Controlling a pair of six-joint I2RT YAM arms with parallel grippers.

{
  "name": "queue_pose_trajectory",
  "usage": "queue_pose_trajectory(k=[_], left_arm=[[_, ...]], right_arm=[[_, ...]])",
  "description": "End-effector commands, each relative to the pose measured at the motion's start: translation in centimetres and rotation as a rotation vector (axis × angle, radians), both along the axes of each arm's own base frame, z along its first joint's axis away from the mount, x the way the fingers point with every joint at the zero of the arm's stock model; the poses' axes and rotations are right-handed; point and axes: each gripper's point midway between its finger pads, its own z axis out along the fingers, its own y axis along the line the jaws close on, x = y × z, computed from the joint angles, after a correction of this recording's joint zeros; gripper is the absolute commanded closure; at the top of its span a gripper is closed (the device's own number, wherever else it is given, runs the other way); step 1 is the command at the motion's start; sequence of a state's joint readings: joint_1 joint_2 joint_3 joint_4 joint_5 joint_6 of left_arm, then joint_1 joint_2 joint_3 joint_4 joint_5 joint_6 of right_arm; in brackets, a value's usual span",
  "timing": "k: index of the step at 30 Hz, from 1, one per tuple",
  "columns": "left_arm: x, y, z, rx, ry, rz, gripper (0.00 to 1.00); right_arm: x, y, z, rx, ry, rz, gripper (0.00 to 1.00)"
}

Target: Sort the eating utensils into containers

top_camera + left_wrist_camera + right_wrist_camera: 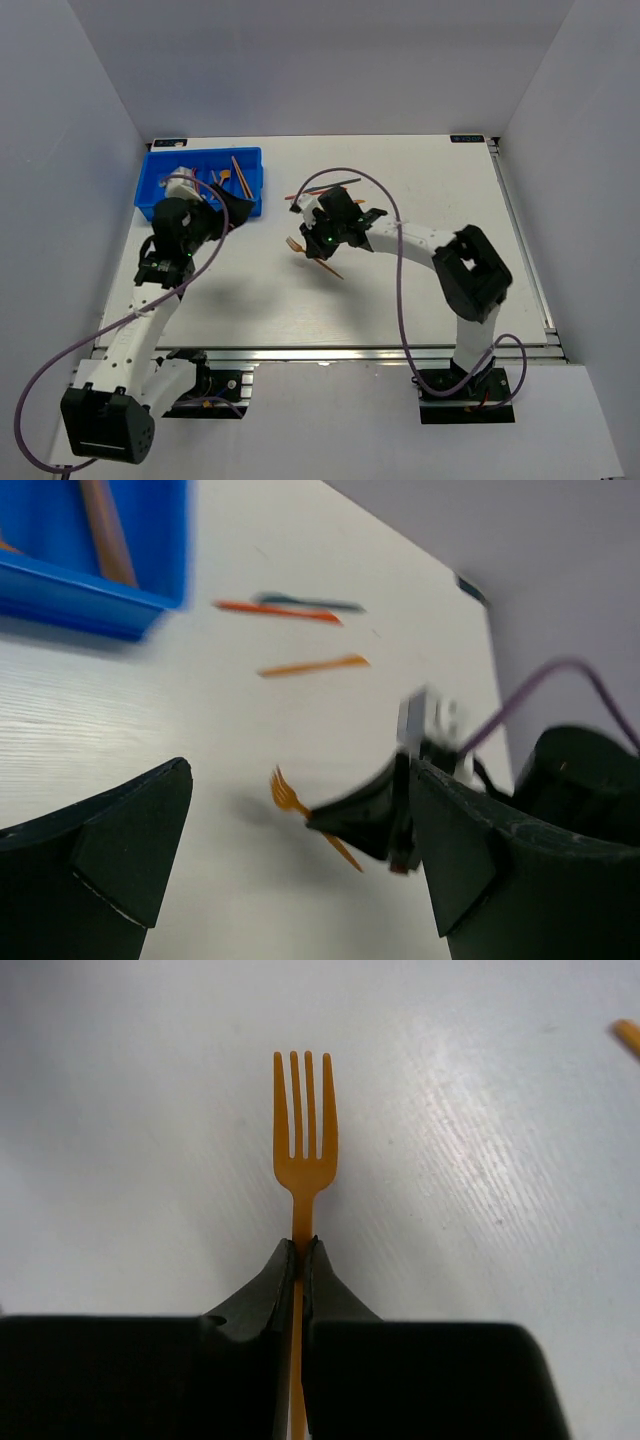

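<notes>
**Item 1. Right gripper point(302, 1252).** It is closed on an orange fork point(305, 1110), pinching the thin stem just behind the tines. The handle runs back between the fingers, and the tines point straight ahead of the gripper. Going by the shadow beneath it in the left wrist view, I judge the fork to be lifted clear of the worktop point(250, 290).

*Handling:* I take it for very light, thin plastic that is smooth and a little springy. In so narrow a pinch it could swivel or slide. The tines look like the weakest part, so I would keep them off hard edges. The stem is the sensible place to hold it.

**Item 2. Room at the gripper.** There is bare worktop below, ahead and to its left. Nothing touches the fork.

**Item 3. Loose utensils point(325, 188).** Red, dark and orange pieces lie flat just beyond the gripper, near it but apart.

**Item 4. Left gripper point(235, 208).** Its jaws are wide open and hold nothing. It sits to the right gripper's left, between the fork and the tray, and I judge it the main thing to steer round.

**Item 5. Blue tray point(205, 152).** It lies farther left and beyond the gripper, with an orange stick point(241, 175) inside. It has raised walls and dividers, so I expect the fork must clear the rim and go in lengthwise.

**Item 6. Walls.** They close off the far side and both flanks, well away from the gripper.
</notes>
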State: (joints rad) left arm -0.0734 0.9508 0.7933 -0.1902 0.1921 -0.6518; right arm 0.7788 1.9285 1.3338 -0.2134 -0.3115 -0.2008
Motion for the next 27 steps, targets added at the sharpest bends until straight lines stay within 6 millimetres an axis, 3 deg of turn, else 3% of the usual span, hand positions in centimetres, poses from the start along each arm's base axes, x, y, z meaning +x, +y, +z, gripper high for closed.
queue_pose_trajectory(k=[1, 2, 3, 6, 10, 16, 19, 20, 22, 26, 27], left_arm=[[-0.3, -4.9, 1.1, -0.116, -0.056, -0.116, 0.02], [-0.4, -6.2, 1.9, -0.142, -0.096, -0.154, 0.02], [-0.4, -6.7, 0.9, -0.157, -0.069, -0.158, 0.03], [-0.3, -7.8, 0.6, -0.138, -0.074, -0.157, 0.06], [0.2, -9.3, -0.1, -0.128, -0.07, -0.199, 0.1], [0.4, -11.6, -1.7, -0.103, -0.024, -0.279, 0.17], [0.5, -12.1, -3.5, -0.068, 0.022, -0.284, 0.3], [0.5, -12.3, -4.1, -0.062, 0.033, -0.286, 0.4], [0.7, -12.4, -4.5, -0.057, 0.038, -0.282, 0.43], [1.7, -13.4, -3.6, -0.072, 0.003, -0.315, 0.72], [2.0, -13.7, -3.9, -0.074, 0.009, -0.322, 0.89]], right_arm=[[1.8, 1.4, 7.4, 0.283, 0.043, -0.373, 1.0], [1.5, 1.4, 8.0, 0.306, 0.047, -0.401, 1.0], [1.1, 1.3, 9.5, 0.328, 0.021, -0.423, 1.0], [-0.6, 1.3, 10.7, 0.327, 0.028, -0.428, 1.0], [-2.1, 0.9, 11.6, 0.318, 0.043, -0.437, 1.0], [-2.7, 1.3, 13.6, 0.35, 0.032, -0.42, 1.0], [-3.0, 1.7, 14.6, 0.369, 0.021, -0.406, 1.0], [-3.1, 1.7, 14.8, 0.377, 0.019, -0.402, 1.0], [-3.3, 2.1, 15.2, 0.388, 0.021, -0.385, 1.0], [-3.8, 3.0, 15.3, 0.411, 0.044, -0.339, 1.0], [-3.8, 3.1, 15.4, 0.418, 0.046, -0.334, 1.0]])
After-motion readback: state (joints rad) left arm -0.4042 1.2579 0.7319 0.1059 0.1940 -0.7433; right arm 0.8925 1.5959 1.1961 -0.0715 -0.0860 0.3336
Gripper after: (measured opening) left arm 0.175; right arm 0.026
